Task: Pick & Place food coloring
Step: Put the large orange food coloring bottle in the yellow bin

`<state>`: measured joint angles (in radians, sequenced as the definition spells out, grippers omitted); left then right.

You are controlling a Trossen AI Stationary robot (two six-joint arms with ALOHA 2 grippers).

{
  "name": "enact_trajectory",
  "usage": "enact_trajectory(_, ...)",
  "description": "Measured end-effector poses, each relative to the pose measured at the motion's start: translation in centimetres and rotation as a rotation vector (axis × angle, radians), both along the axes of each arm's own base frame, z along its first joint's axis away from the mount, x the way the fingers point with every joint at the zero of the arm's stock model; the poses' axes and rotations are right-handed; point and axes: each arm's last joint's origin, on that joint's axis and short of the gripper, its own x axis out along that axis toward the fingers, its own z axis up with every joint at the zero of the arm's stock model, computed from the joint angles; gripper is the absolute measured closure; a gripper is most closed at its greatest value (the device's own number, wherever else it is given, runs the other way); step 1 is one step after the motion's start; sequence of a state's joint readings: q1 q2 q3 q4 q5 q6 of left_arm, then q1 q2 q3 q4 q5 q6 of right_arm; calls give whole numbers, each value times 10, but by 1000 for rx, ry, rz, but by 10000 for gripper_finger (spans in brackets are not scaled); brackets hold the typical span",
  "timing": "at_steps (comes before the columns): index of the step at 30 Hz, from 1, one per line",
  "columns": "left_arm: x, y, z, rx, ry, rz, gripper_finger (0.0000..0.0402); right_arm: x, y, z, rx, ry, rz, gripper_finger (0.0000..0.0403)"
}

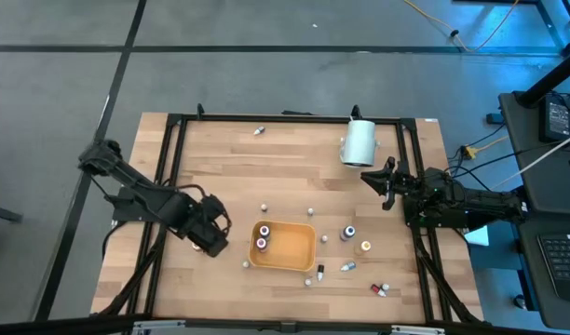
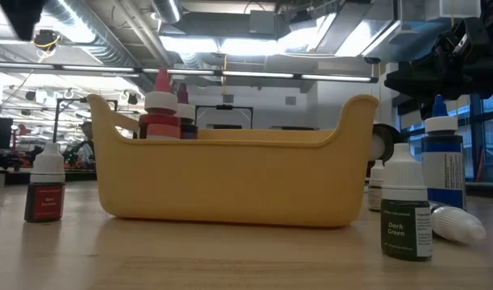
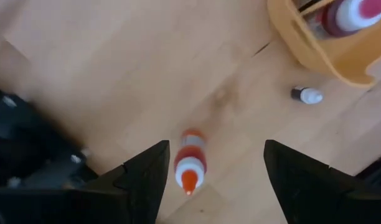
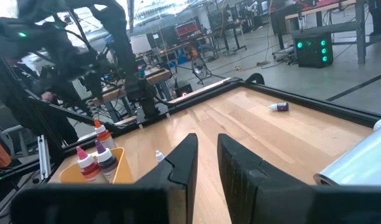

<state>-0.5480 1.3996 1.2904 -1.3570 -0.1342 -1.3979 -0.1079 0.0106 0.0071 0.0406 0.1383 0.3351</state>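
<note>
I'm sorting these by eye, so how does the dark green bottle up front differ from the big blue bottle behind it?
In the low view, the dark green bottle is shorter, with a blunt white cap; the blue bottle is taller, with a pointed blue tip. The green one stands nearer the camera, the blue one farther back. Both stand upright on the table, right of the yellow tray.

Workshop hall around a wooden table

The wooden table stood on a grey floor marked with dark lines. Ceiling strip lights glowed overhead, workbenches filled the room behind, and a black desk sat alongside.
</note>
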Motion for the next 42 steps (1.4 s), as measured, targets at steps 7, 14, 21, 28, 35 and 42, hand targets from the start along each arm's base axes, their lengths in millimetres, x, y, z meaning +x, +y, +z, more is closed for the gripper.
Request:
enact_trajectory(7,-21,9,-35,-88,58,107,144,0,0,0,0,1,0,337)
enact_trajectory(14,-22,3,-58,-163,48,119,147,0,0,0,0,0,0,337)
enact_trajectory(21,-31,-4,-70,-167,85,163,148,0,0,0,0,0,0,337)
enact_trajectory(28,-35,-10,-70,-162,86,123,148,0,0,0,-2,1,-1,337)
enact_trajectory(35,-35,-10,-70,-160,81,117,148,0,0,0,-3,1,-1,337)
enact_trajectory(42,-35,-10,-70,-162,81,148,150,0,0,0,-3,1,-1,337)
